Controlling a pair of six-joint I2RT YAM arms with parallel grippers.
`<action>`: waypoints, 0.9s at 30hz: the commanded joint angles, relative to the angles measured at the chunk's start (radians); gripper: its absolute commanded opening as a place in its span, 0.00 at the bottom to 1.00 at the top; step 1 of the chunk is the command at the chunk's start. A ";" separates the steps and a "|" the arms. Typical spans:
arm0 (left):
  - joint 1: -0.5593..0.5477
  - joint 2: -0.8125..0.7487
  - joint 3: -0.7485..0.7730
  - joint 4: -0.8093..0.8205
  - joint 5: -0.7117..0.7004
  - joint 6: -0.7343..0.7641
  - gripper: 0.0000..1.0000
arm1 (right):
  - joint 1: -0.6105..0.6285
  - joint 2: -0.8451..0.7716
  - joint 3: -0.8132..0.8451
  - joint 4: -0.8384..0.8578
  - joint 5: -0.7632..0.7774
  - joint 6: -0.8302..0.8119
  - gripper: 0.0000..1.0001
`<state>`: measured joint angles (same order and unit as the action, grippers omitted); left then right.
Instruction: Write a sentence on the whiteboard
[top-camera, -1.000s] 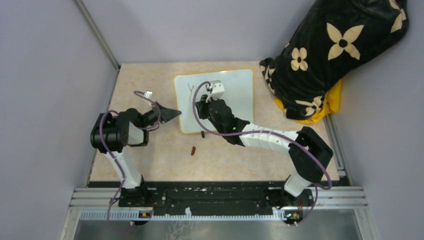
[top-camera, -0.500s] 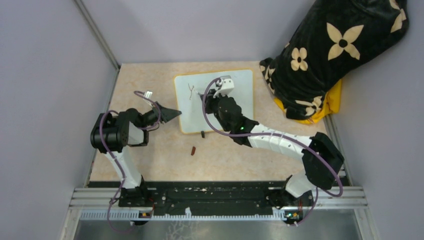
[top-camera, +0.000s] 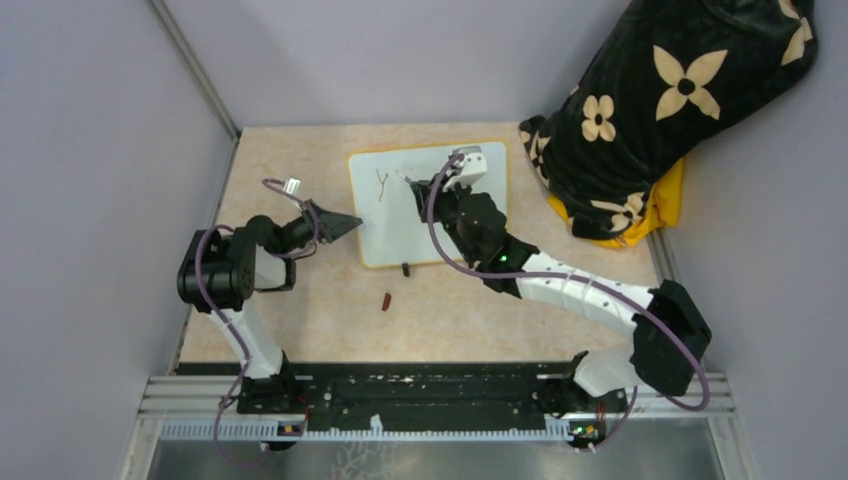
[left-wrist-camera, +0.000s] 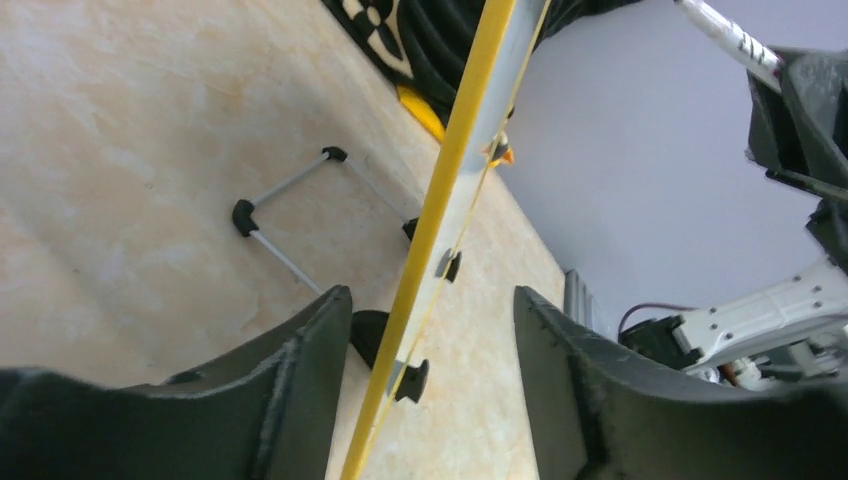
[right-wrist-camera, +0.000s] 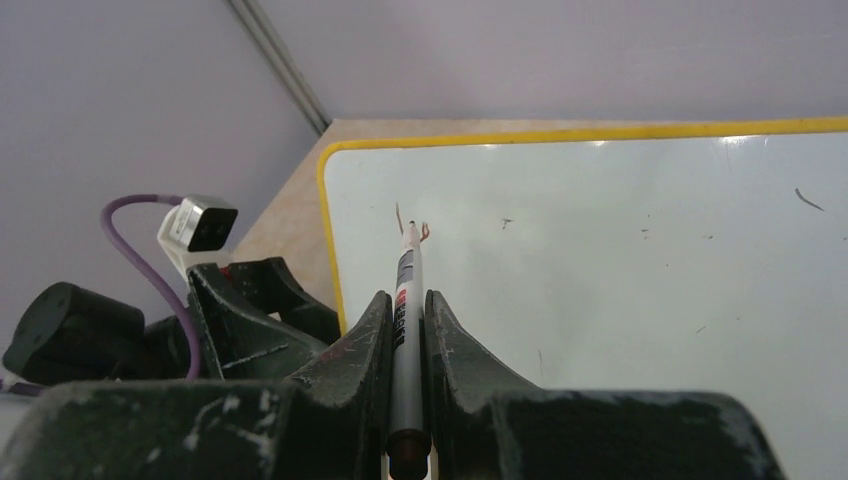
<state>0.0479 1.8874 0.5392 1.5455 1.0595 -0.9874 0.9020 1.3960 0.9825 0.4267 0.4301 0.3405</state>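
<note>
The whiteboard (top-camera: 440, 215), white with a thin yellow frame, sits at the table's back centre. Only a few thin reddish-brown strokes of the sentence (top-camera: 382, 183) show near its upper left. My right gripper (top-camera: 425, 190) is shut on a grey marker (right-wrist-camera: 404, 300), whose tip is held off the whiteboard (right-wrist-camera: 600, 250) beside the strokes (right-wrist-camera: 400, 215). My left gripper (top-camera: 348, 225) is at the board's left edge. In the left wrist view the yellow frame (left-wrist-camera: 440, 220) runs between the jaws of the left gripper (left-wrist-camera: 430, 305), which stand open and apart from it.
A black cloth bundle with cream flowers (top-camera: 670, 100) lies on something yellow at the back right. A small reddish-brown cap (top-camera: 387, 301) lies in front of the board, near one black foot (top-camera: 405, 268). A wire stand (left-wrist-camera: 290, 215) shows under the board. Grey walls enclose the table.
My right arm has carried the marker up and a little rightwards. My left gripper, closed at the board's edge before, has opened.
</note>
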 joint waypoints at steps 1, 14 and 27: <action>0.020 -0.066 -0.012 0.247 -0.028 -0.020 0.77 | -0.002 -0.120 -0.019 0.045 -0.055 -0.015 0.00; 0.101 -0.317 0.043 -0.476 -0.225 0.125 0.99 | -0.002 -0.266 -0.066 -0.021 -0.142 -0.023 0.00; 0.096 -0.598 0.299 -1.273 -0.860 0.194 0.99 | -0.001 -0.310 -0.097 -0.002 -0.176 -0.011 0.00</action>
<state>0.1398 1.2892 0.8543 0.3962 0.3981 -0.7513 0.9020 1.1358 0.8951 0.3874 0.2771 0.3328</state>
